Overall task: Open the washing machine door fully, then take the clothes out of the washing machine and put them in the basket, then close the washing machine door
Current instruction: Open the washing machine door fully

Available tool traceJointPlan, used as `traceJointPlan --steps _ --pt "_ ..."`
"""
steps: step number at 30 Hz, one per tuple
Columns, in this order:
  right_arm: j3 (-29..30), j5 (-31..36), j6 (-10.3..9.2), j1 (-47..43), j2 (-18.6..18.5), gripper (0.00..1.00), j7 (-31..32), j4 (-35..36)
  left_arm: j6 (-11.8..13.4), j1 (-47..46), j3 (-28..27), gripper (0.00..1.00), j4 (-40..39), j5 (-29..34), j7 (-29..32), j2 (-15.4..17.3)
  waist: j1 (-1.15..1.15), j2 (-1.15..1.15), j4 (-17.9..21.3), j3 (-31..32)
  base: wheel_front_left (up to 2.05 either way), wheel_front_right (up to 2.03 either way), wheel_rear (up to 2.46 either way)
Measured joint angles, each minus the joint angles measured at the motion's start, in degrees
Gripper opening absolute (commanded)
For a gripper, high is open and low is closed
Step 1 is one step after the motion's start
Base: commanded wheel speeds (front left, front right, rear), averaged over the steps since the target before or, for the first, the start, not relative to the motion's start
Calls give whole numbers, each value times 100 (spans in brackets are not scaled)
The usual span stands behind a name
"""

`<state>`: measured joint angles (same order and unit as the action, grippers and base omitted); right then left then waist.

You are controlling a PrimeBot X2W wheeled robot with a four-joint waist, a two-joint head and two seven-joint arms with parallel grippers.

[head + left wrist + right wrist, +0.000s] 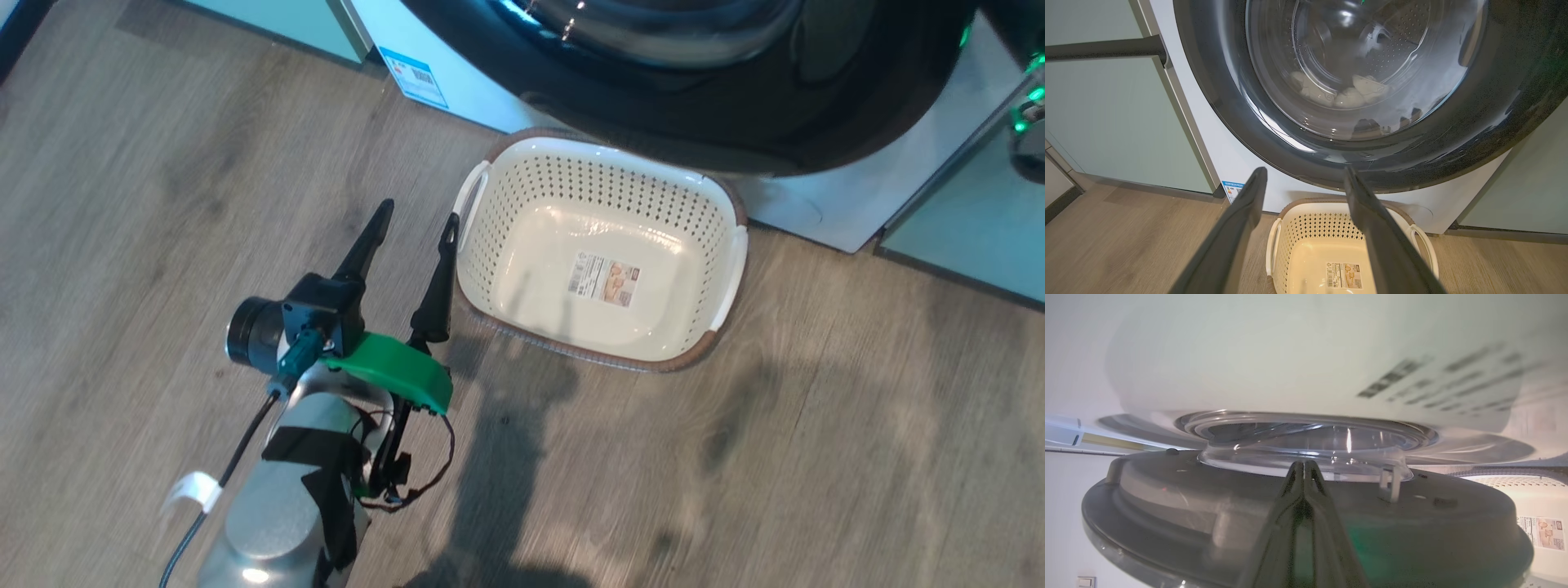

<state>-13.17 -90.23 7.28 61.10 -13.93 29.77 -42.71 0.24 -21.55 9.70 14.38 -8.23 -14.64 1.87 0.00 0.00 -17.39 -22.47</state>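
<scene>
L fingers (441, 278) spread wide, nothing btwn them, pointing toward the washing machine (1241, 163). Just ahead & right of the tips sits the basket (571, 184) on the wood floor (122, 245). The right-hand finger's tip is just beside its white left handle; can't tell if touching. Label sticker on the basket's bottom. Above & beyond the L tips is the washing machine door (1216, 102), black rim overhanging the basket's far edge. Thru the glass bowl, past the tips, the clothes (1347, 96) lie pale at the bottom of the perforated drum (1400, 36). Up-left of the L tips is a blue label (415, 77) on the machine's white front; pale green cabinet panel (1118, 122) further left.

R fingers (1284, 506) clenched tight together, gripping nothing, tips at or v. close to the door's grey inner face, at the foot of the clear bowl. Machine's white front lies beyond the tips w/ a gap to the door, so it stands partly open.
</scene>
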Motion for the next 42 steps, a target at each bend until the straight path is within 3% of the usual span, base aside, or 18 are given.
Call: traceJointPlan --steps 20,42 --pt "-367 -103 0 -1138 243 0 822 477 -137 322 -148 100 156 185 0 0 -1 0 140 744 0 0 0" --pt "-691 -149 0 -2065 818 0 1082 1081 -267 629 -375 100 253 344 0 4 0 0 93 1269 0 0 0"
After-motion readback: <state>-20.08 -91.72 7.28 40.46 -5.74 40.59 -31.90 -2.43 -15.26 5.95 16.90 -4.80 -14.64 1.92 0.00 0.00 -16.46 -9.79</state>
